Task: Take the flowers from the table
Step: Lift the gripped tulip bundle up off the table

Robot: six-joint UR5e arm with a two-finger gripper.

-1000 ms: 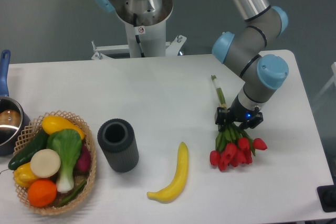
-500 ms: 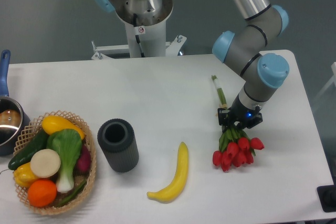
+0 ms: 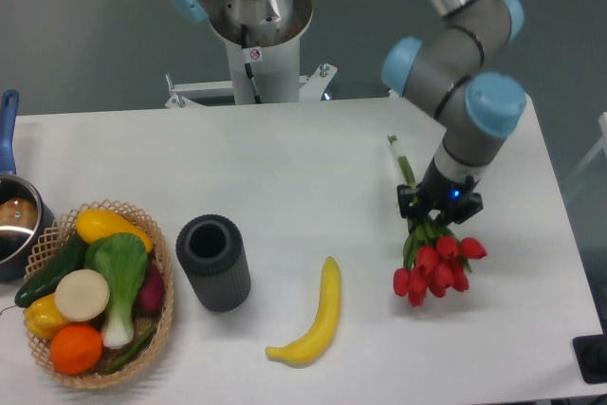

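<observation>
The flowers (image 3: 434,268) are a bunch of red tulip buds on green stems, at the right of the white table (image 3: 303,158). My gripper (image 3: 438,210) is shut on the stems just above the buds. The stem ends (image 3: 400,156) stick out past the gripper toward the back. The bunch hangs from the gripper with the buds pointing down toward the front, raised slightly off the tabletop.
A yellow banana (image 3: 313,320) lies front centre. A dark grey cylindrical vase (image 3: 214,261) stands left of it. A wicker basket of vegetables (image 3: 95,291) sits at the front left, with a pot (image 3: 11,220) at the left edge. The robot base (image 3: 254,35) is behind the table.
The gripper has moved up and slightly right with the flowers in it. The buds have shifted right and lifted from where they lay.
</observation>
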